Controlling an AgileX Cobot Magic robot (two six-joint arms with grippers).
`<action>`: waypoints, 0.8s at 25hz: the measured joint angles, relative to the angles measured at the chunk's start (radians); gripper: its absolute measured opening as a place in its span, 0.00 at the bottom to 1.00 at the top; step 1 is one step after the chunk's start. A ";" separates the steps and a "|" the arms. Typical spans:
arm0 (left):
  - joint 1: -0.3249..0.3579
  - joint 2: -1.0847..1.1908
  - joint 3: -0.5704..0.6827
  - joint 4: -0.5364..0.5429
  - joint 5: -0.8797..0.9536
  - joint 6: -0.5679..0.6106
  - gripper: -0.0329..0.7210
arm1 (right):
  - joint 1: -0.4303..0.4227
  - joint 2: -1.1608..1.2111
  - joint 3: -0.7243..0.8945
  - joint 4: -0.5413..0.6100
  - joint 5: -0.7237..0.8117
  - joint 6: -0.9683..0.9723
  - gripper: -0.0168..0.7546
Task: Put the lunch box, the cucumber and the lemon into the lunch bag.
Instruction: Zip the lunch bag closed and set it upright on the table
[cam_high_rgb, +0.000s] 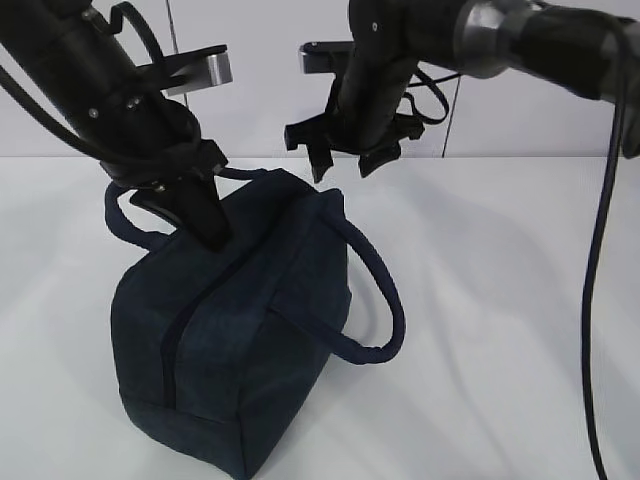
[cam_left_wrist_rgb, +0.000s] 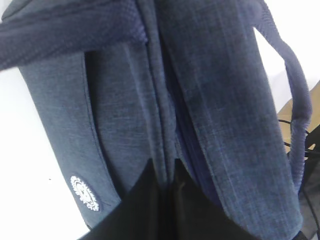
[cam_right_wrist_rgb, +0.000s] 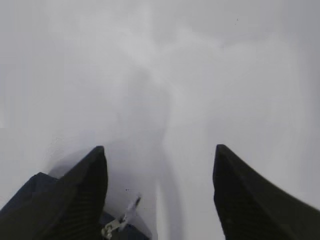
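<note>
Exterior view: left fingers (cam_high_rgb: 212, 238) are pinching the lunch bag (cam_high_rgb: 240, 350) top seam; right fingers (cam_high_rgb: 345, 160) are hovering wide, empty; zipper looks closed, so finishing likely calls for release

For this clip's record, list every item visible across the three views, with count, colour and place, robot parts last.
Dark navy fabric lunch bag: one, navy, upright on the table, zipper line along its top looks closed.
Padded loop handles: two, navy, one on each side of the bag.
Silver zipper pull: one, silver, at the bag's end below the right gripper.
White table: one, white, under the bag.
Left gripper: one, black, shut, its tip at the top seam of the bag.
Right gripper: one, black, open, above the bag's far end, holding nothing.
</note>
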 joint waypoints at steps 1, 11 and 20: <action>0.000 0.000 0.000 0.002 0.000 0.000 0.04 | 0.000 0.000 -0.032 0.000 0.026 0.000 0.65; 0.000 0.000 0.000 0.060 0.000 -0.024 0.06 | 0.000 0.000 -0.267 0.000 0.205 -0.072 0.65; 0.000 0.000 0.000 0.095 0.000 -0.089 0.41 | 0.000 -0.068 -0.265 0.025 0.219 -0.147 0.65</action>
